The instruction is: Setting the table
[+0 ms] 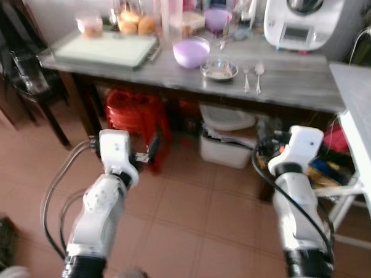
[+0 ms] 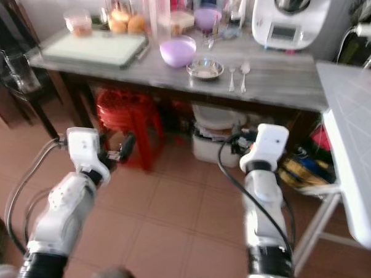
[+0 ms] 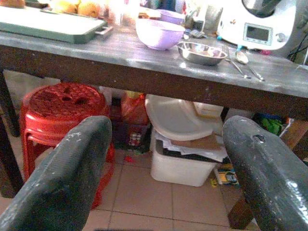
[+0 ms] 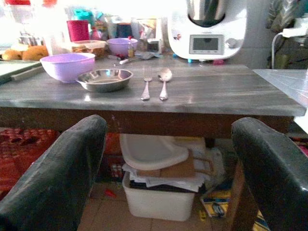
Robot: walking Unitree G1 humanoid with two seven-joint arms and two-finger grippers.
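The fork and spoon lay side by side on the counter, just beside the steel dish on its side away from the purple bowl, and nearer the front edge than the back. Their long axes ran front to back, handles toward the robot. Both lay ahead of and below the right tool, which hung short of the counter's front edge with its fingers spread wide and empty. The left tool, equally wide and empty, faced the red stool under the counter. The right arm looked nearer the cutlery, so the reach would likely fall to it, forward and downward.
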